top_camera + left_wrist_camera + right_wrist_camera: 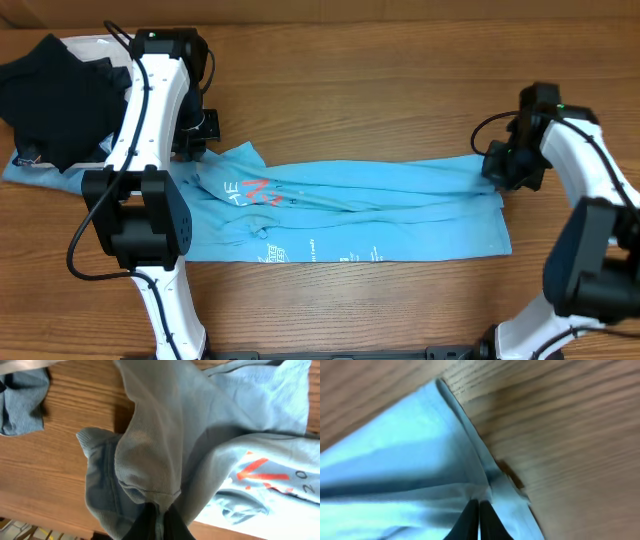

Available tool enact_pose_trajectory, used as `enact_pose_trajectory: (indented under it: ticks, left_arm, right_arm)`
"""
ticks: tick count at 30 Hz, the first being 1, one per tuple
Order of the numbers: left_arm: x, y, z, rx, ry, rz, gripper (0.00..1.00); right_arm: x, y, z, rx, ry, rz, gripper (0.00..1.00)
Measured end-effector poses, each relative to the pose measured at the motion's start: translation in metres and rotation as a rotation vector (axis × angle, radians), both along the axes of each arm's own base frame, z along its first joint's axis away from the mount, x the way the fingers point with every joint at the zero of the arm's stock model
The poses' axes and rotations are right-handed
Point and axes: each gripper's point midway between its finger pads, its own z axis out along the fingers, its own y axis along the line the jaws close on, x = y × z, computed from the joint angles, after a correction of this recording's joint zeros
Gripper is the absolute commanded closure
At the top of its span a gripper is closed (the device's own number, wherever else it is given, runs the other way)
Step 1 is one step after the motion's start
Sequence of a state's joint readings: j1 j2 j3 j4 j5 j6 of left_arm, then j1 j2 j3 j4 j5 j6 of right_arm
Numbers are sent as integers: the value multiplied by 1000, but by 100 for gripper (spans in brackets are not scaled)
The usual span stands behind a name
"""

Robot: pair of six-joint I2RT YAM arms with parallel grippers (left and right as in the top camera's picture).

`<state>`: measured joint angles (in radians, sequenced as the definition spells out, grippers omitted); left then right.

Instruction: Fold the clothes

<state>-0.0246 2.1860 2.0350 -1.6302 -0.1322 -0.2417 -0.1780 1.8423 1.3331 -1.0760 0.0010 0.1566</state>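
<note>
The clothes [360,215], a sky-blue T-shirt with orange-red lettering, lie stretched lengthwise across the middle of the table. My left gripper [196,140] is shut on the shirt's left end near the collar. In the left wrist view the cloth [165,440] hangs bunched up from the closed left gripper [160,517]. At the shirt's far right corner my right gripper [497,170] is shut on the hem. The right wrist view shows the right gripper [479,510] pinching a fold of blue cloth [410,455] against the wood.
A black garment [55,95] lies on a pile at the back left corner, with blue denim [30,172] under it; the denim [22,400] also shows in the left wrist view. Bare table top lies just below the shirt.
</note>
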Motion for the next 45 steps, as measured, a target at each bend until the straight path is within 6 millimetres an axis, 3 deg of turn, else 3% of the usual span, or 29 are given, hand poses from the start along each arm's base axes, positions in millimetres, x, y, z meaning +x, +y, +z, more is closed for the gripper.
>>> enact_pose_trajectory:
  ticks: [2, 6, 10, 14, 29, 45]
  left_arm:
    - [0, 0, 1, 0, -4, 0, 96]
    - [-3, 2, 15, 13, -33, 16, 96]
    - [-8, 4, 35, 23, -72, 26, 96]
    - [-10, 4, 41, 28, -85, 37, 96]
    - [-33, 7, -12, 57, 24, 75, 96]
    - [-38, 3, -17, 210, 1, 169, 96]
  right_arm:
    - [-2, -3, 19, -21, -27, -9, 96]
    - [-11, -7, 39, -57, -39, -27, 96]
    - [-21, -10, 42, -71, -11, -35, 96]
    - [-29, -13, 42, -91, 26, -46, 96]
    - [-64, -38, 48, -261, 153, -204, 96]
    - [-81, -58, 58, -405, 193, -334, 96]
